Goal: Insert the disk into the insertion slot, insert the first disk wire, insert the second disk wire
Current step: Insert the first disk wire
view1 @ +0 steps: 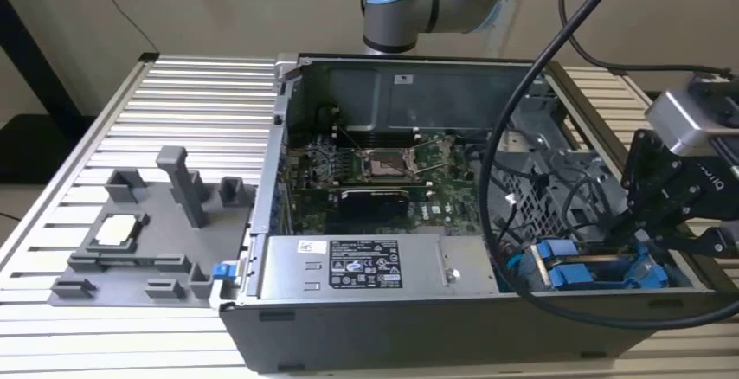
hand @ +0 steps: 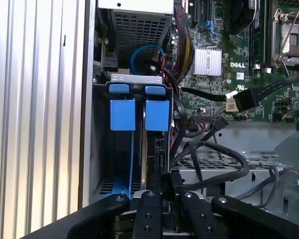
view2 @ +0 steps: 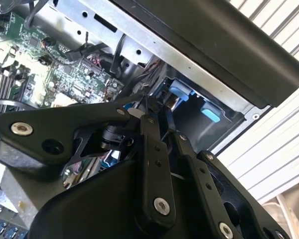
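Table [view1: 196, 85]: slatted metal, carrying the case [view1: 462, 331] and lying well below the gripper [hand: 168, 193].
Case: lying open, with the gripper hanging inside one corner of it.
Board [hand: 224, 74]: green, lying off to one side of the gripper, beyond loose black cables [hand: 241, 167].
Slot [hand: 134, 78]: grey cage bay, sitting straight ahead of the fingers.
Disk [hand: 157, 115]: blue-framed, sitting in the slot, in line with the fingertips. A second blue-framed drive [hand: 123, 115] is sitting just beside it.
Gripper: fingers drawn close, seemingly pinching a black plug [hand: 168, 180] at the disk's near end.
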